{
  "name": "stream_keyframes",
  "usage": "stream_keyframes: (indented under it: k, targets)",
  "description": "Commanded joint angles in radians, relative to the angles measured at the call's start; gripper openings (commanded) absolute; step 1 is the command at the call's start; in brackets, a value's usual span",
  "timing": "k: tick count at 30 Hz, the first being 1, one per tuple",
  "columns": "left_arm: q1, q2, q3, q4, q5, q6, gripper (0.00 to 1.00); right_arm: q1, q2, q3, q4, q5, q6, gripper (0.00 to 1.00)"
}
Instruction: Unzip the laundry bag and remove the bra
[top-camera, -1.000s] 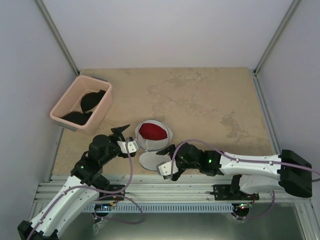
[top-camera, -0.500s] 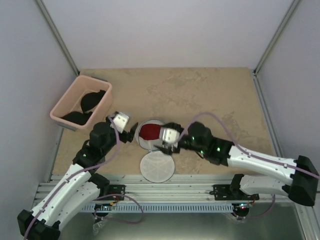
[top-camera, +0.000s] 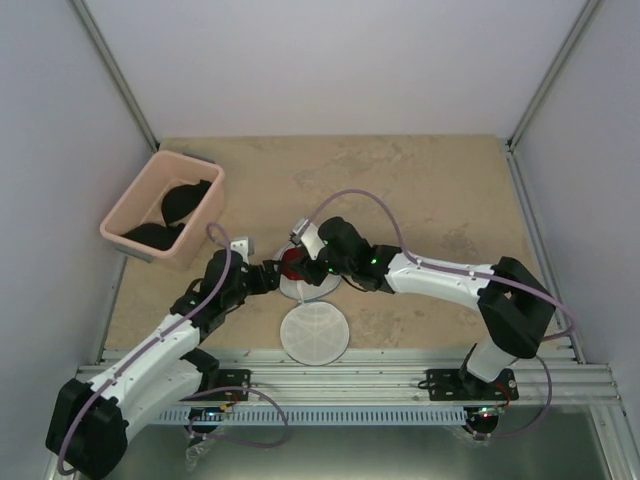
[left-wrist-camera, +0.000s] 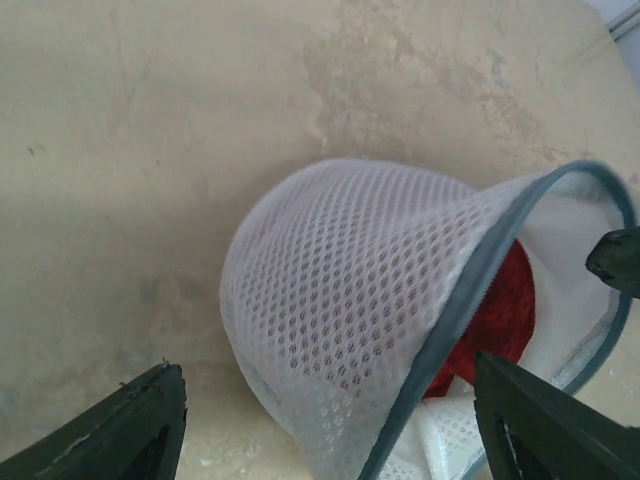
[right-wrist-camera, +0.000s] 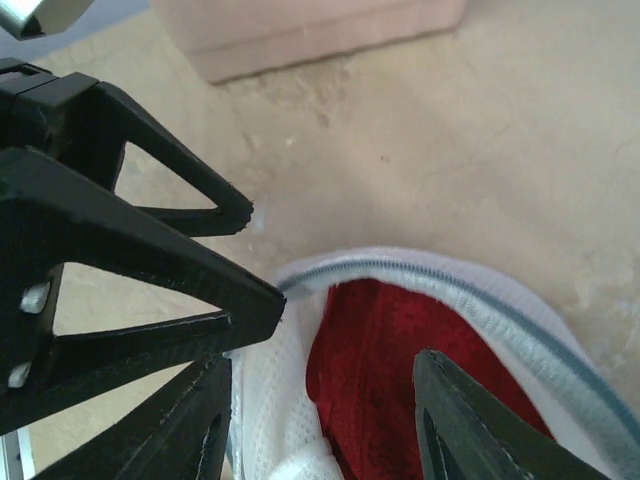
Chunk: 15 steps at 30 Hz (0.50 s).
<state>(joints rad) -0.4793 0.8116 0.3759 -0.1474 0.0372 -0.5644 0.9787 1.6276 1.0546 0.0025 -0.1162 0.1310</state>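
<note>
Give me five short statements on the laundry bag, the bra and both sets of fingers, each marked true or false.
1. The laundry bag is unzipped, its lid flat on the table. True.
2. The red bra lies outside the bag. False: it sits inside.
3. The pink bin holds black bras. True.
4. The right fingers are clamped on the lid. False: they stand apart at the bag's mouth, over the red bra.
5. The left fingers reach into the pink bin. False: they stand apart either side of the bag.
</note>
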Motion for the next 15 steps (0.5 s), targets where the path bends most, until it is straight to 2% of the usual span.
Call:
stream_keyframes:
  k: [1,5,8,9,11,12,13,15]
  targets:
    - [0.002,0.039,-0.056,0.157,0.081,-0.094,0.80,0.005,0.043,0.017,-0.041,0.014,0.076,0.49]
    - [-0.006,0.087,-0.087,0.229,0.095,-0.097,0.80,0.004,0.077,0.019,-0.065,0.071,0.089,0.50]
    - [-0.007,0.117,-0.097,0.241,0.057,-0.095,0.72,0.003,0.110,0.040,-0.096,0.157,0.078,0.62]
    - [-0.007,0.123,-0.100,0.255,0.059,-0.084,0.65,0.004,0.125,0.047,-0.106,0.180,0.068,0.67]
    - [-0.007,0.126,-0.112,0.311,0.093,-0.037,0.42,0.004,0.147,0.058,-0.110,0.222,0.048,0.77]
    - [-0.007,0.124,-0.118,0.334,0.099,-0.022,0.28,0.005,0.156,0.062,-0.111,0.245,0.041,0.90]
    - [-0.007,0.125,-0.122,0.349,0.095,-0.016,0.15,0.005,0.168,0.068,-0.112,0.264,0.034,0.97]
    - [-0.007,0.123,-0.128,0.366,0.100,-0.012,0.00,0.004,0.195,0.080,-0.106,0.293,0.016,0.98]
